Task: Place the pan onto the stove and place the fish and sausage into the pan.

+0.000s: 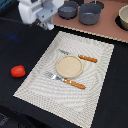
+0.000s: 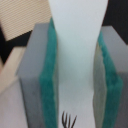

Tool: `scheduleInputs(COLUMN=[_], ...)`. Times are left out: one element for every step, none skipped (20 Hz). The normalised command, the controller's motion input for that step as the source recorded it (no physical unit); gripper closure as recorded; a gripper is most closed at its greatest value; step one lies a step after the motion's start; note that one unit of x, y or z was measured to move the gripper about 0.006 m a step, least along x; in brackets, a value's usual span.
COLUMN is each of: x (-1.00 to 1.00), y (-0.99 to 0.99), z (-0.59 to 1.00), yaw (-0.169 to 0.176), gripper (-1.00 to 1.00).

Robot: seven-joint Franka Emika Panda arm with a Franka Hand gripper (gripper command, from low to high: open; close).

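Note:
My gripper (image 1: 45, 22) hangs at the exterior view's upper left, above the far left corner of the placemat. In the wrist view the gripper (image 2: 77, 80) is shut on the white fish (image 2: 77, 45), held between its teal pads (image 2: 50, 75). The small blue-grey pan (image 1: 68, 9) sits on the pinkish-brown stove (image 1: 102, 29), to the gripper's right. The red sausage (image 1: 18, 71) lies on the dark table at the left. I cannot make out the fish in the exterior view.
A larger grey pot (image 1: 90, 14) stands on the stove beside the pan, and another vessel (image 1: 123, 19) is at the right edge. The striped placemat (image 1: 35, 80) holds a round beige plate (image 1: 68, 65), a fork (image 1: 65, 80) and a knife (image 1: 82, 57).

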Motion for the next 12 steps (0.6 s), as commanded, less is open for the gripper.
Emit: scheduleInputs(x=[0.35,0.36,0.37,0.39,0.40,0.40,0.39,0.38,0.36,0.35,0.29,0.30], y=[0.89,0.89,0.89,0.88,0.89,0.89,0.90,0.91,0.91,0.92,0.94,0.94], z=[0.48,0.45,0.44,0.39,0.35,0.31,0.27,0.22,0.17,0.14,0.08,0.08], yaw=[0.000,0.000,0.000,0.000,0.000,0.000,0.000,0.000,0.000,0.000,0.000,0.000], gripper=[1.00,1.00,1.00,1.00,1.00,1.00,1.00,1.00,1.00,1.00,1.00,1.00])
